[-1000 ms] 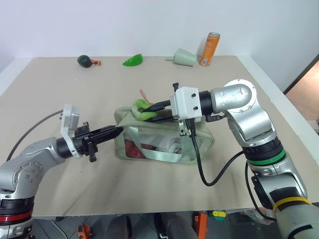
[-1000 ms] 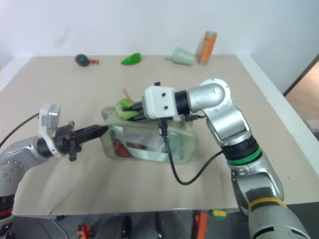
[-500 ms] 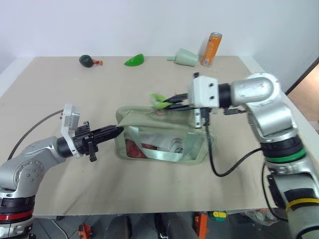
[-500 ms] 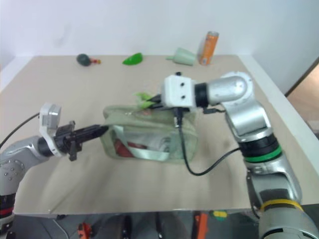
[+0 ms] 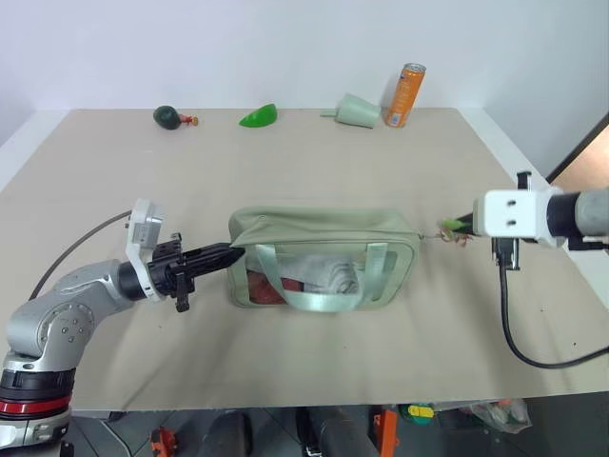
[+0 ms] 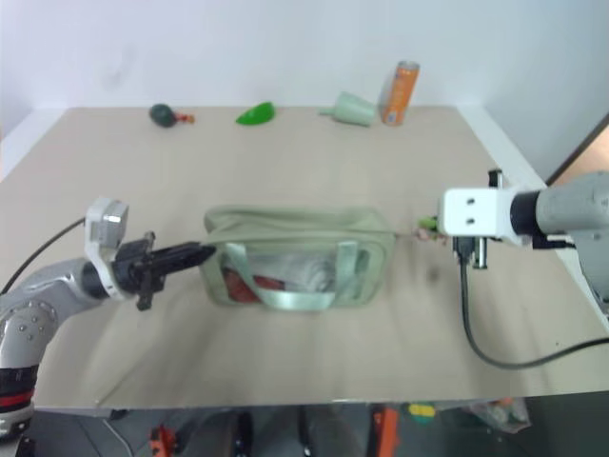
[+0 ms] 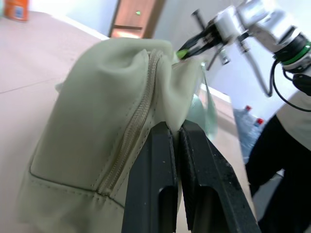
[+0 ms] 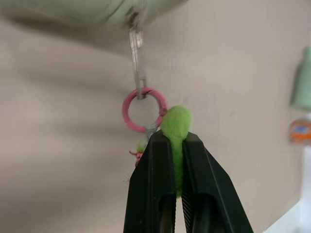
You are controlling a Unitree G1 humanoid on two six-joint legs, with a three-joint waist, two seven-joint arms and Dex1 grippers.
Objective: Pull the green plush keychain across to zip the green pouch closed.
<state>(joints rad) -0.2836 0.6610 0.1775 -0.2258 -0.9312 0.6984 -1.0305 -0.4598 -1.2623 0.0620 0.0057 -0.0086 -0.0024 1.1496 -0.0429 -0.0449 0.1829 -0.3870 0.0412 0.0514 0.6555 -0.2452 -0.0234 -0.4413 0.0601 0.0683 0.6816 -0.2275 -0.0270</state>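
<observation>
The green pouch [image 5: 324,257] lies mid-table with its top zipper [image 7: 133,124] run across to its right end. My left gripper [image 5: 228,254] is shut on the fabric at the pouch's left end [image 7: 167,104]. Past the pouch's right end, my right gripper [image 5: 457,228] is shut on the green plush keychain [image 8: 176,127]. A pink ring [image 8: 142,109] links the keychain to the clear plastic zipper pull [image 8: 137,68], which is drawn taut from the pouch.
Along the table's far edge stand an orange can [image 5: 404,95], a pale green cone cup [image 5: 355,110], a glossy green leaf piece [image 5: 257,116] and a dark green round toy [image 5: 166,116]. A black cable [image 5: 519,324] hangs from my right wrist.
My right gripper has pulled the keychain from the pouch's left part across to beyond its right end, closing the zipper. The pouch has kept its box shape. The left gripper has kept its grip in place.
</observation>
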